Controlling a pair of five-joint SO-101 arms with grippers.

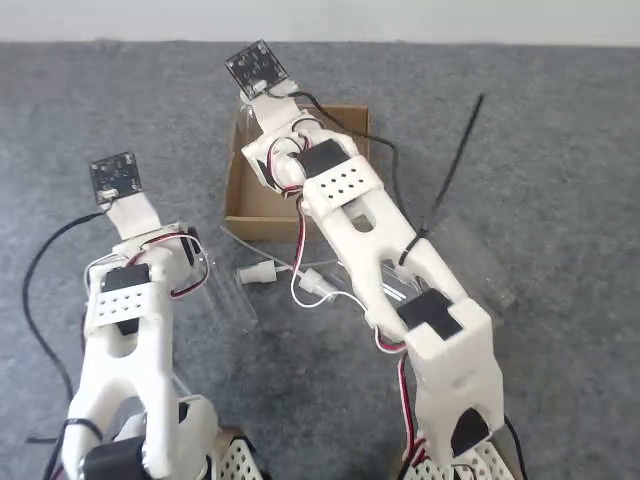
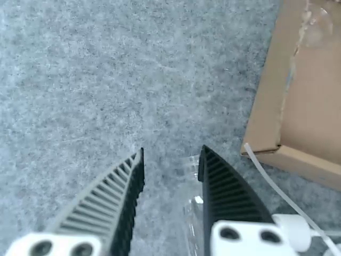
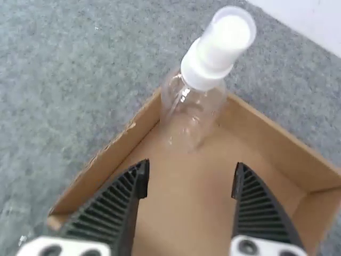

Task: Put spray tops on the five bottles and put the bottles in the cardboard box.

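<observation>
Left tool (image 2: pixel 173 151) low over the grey bench (image 1: pixel 560 150), jaws parted, a clear bottle (image 2: pixel 191 213) lying just beside one jaw; two loose spray tops (image 1: pixel 258 272) on the bench near the cardboard box (image 3: pixel 106 160); right tool (image 3: pixel 190 164) open above the box, where a capped bottle (image 3: pixel 194 101) sits in a corner.

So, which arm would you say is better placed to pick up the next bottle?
Probably left: the left gripper is open over a clear bottle lying on the carpet, a loose spray top beside it; the right gripper is over the cardboard box.
</observation>
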